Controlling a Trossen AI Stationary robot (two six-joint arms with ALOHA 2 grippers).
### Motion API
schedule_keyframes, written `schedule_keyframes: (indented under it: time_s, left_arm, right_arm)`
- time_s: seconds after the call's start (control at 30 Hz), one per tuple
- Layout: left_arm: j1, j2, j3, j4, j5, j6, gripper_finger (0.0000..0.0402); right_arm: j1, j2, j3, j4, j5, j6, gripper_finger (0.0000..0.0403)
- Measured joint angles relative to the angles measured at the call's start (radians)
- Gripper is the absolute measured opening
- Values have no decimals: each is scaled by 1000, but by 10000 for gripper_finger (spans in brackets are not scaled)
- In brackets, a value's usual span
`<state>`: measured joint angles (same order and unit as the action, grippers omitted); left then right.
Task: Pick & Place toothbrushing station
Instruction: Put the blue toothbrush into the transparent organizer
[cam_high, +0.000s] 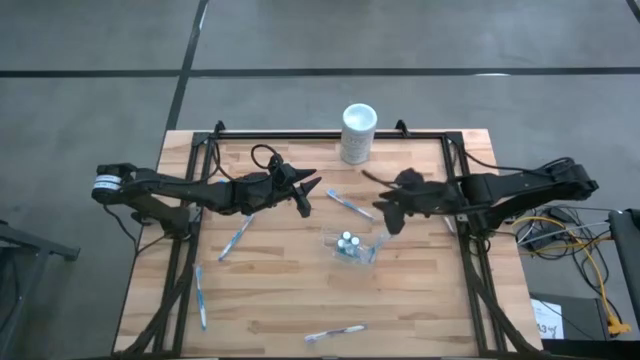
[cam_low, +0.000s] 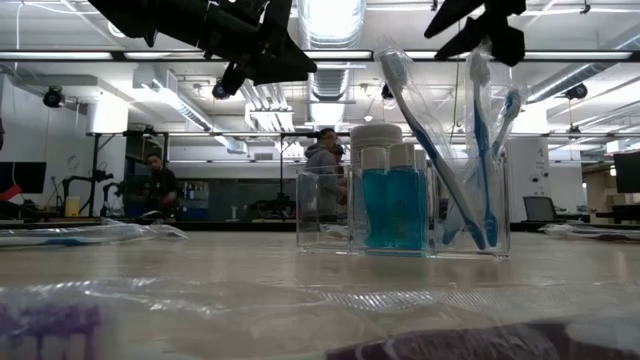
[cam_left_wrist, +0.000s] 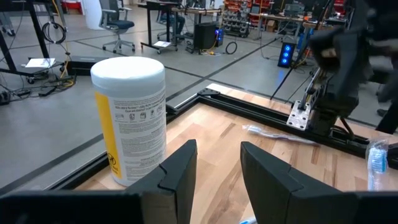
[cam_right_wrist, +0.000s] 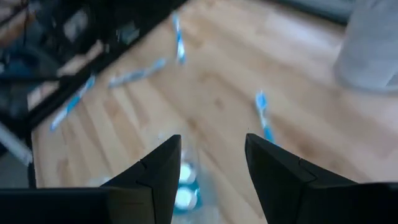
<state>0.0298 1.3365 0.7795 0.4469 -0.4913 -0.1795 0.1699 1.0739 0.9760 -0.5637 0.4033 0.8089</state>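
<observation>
A small clear plastic cup (cam_high: 350, 247) stands on the wooden table near its middle. It holds teal-and-white tubes (cam_low: 395, 205) and wrapped blue-and-white toothbrushes (cam_low: 470, 170) that lean against its rim. More wrapped toothbrushes lie flat on the table, one between the grippers (cam_high: 350, 205), one to the left (cam_high: 237, 237) and one at the near edge (cam_high: 335, 332). My left gripper (cam_high: 305, 190) hovers open and empty left of the cup, facing the white cylinder (cam_left_wrist: 130, 118). My right gripper (cam_high: 385, 212) hovers open and empty just above and to the far right of the cup; the tube caps (cam_right_wrist: 183, 186) show below its fingers.
A tall white cylinder (cam_high: 358, 133) stands at the table's far edge. Another toothbrush (cam_high: 200, 297) lies near the front left. A black frame (cam_high: 330, 133) runs along the far and side edges. People stand in the room beyond (cam_low: 322, 165).
</observation>
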Motion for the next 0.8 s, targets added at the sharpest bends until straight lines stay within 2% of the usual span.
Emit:
schedule_keyframes:
  time_s: [0.17,0.63,0.7,0.8]
  left_arm:
    - [0,0,0,-2,0,0,129]
    - [0,0,0,-6,0,0,129]
    - [0,0,0,-6,0,0,129]
    - [0,0,0,-7,0,0,129]
  right_arm:
    - [0,-63,0,9,53,-62,171]
    - [-1,-183,19,44,51,-300,154]
    - [-1,-196,19,38,32,-363,150]
    - [-1,-211,19,20,11,-374,146]
